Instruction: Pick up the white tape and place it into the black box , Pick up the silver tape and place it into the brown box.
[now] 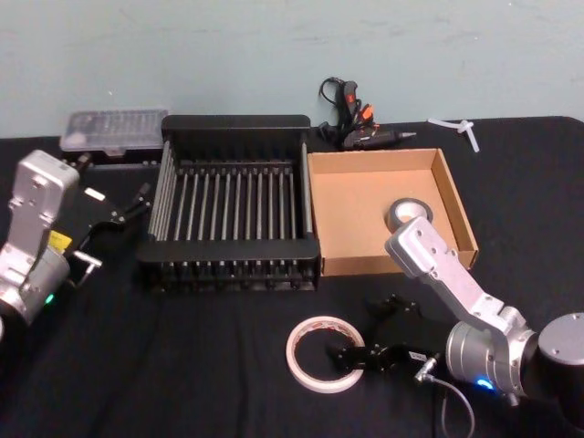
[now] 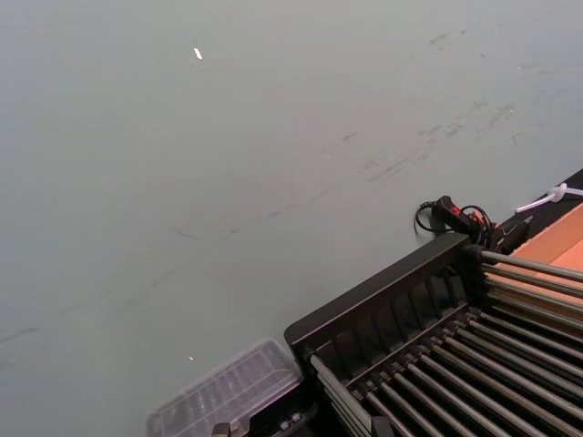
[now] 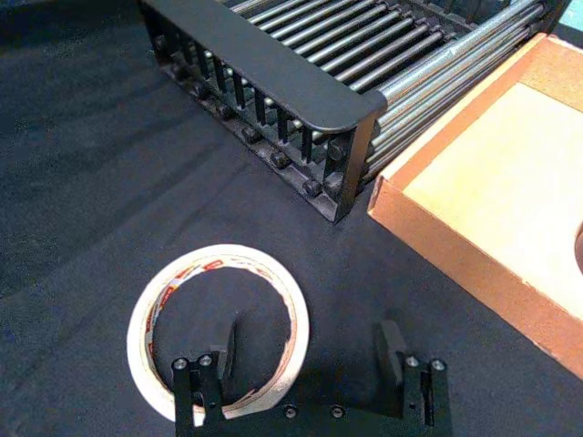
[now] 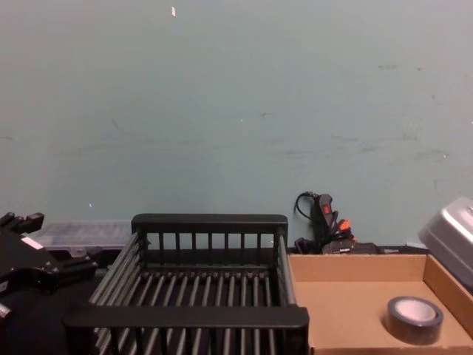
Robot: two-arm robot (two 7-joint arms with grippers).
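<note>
The right gripper [image 3: 310, 350] is spread wide over the white tape's [image 3: 217, 332] near rim, one finger inside the ring. The silver tape [image 4: 414, 319] is partly hidden in the brown box [image 1: 429, 161]. Left gripper [image 1: 128, 210]: jaws can't be made out.

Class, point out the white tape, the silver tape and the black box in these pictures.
white tape [image 1: 301, 363]: head view, on the ring's left band.
silver tape [image 4: 414, 319]: chest view, on its outer side wall.
black box [image 1: 235, 122]: head view, on its far top rim.
</note>
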